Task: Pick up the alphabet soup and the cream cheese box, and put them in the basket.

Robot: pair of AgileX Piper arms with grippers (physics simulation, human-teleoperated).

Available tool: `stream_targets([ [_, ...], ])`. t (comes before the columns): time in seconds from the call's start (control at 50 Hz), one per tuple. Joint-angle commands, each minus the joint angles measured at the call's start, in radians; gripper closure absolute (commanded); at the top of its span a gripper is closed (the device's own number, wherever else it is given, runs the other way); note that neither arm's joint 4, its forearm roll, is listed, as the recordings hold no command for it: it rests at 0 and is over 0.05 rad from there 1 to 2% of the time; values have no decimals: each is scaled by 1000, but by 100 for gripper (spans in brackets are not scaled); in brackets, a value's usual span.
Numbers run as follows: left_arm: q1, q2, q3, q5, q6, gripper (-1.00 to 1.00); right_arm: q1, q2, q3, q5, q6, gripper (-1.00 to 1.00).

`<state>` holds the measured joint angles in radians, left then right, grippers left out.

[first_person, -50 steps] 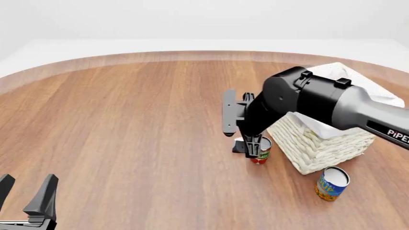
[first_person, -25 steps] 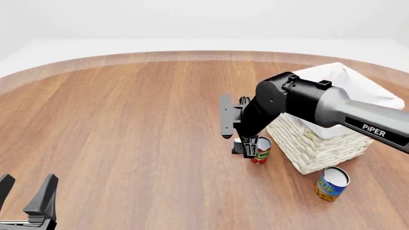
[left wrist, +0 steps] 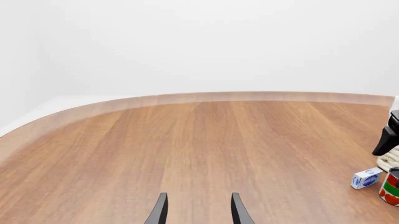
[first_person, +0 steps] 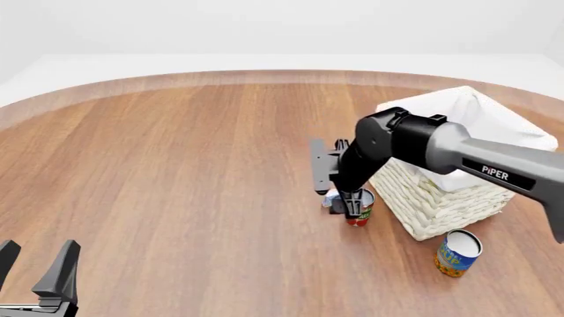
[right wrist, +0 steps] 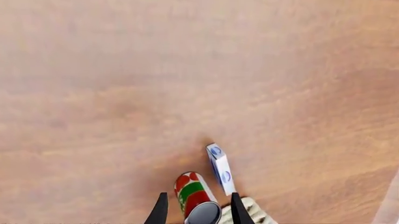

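**Right arm poised over the cans**

Your left end effector [first_person: 35, 269] sits open at the near table [first_person: 176, 185] edge. Soup [first_person: 458, 253] stands near the basket [first_person: 450, 201]. Your right end effector [right wrist: 194, 211], fingers parted, straddles the red can [first_person: 360, 207]; the cheese box [right wrist: 221, 168] lies just beside.

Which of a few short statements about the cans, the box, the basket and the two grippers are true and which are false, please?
1. The alphabet soup is inside the basket. False: it stands on the table, nearer the camera than the basket.
2. The cream cheese box sits on the table beside the red and green can. True.
3. The left gripper holds a can. False: it is open, holds nothing, and is far from the objects.
4. The right gripper is above the red and green can. True.
5. The basket has a white liner. True.
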<state>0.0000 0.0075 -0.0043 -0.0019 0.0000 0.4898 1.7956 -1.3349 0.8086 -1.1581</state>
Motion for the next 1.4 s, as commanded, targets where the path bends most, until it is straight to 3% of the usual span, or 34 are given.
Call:
stream_targets([
  [0.02, 0, 0, 0, 0, 0, -100, -28, 22, -9, -7, -42, -100],
  [0.66, 0, 0, 0, 0, 0, -100, 11, 70, -61, -3, -28, -100],
  [1.4, 0, 0, 0, 0, 0, -100, 24, 93, -42, -32, -41, -100],
])
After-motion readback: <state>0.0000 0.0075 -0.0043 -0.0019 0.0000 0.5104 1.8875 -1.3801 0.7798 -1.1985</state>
